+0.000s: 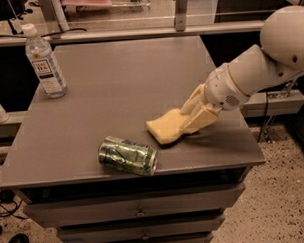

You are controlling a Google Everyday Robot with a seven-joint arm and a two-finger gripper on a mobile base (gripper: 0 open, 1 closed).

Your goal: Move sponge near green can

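Note:
The pale yellow sponge (164, 126) lies on the grey table (115, 84), right of centre near the front. My gripper (188, 117) reaches in from the right, its cream fingers (198, 119) opening around the sponge's right end, above and below it. The dented green can (127, 156) lies on its side near the table's front edge, just left of and in front of the sponge, with a small gap between them.
A clear plastic bottle (45, 62) with a white cap stands at the table's back left. Drawers (140, 211) sit below the tabletop. A rail and shelf run behind the table. My white arm (260, 64) spans the right side.

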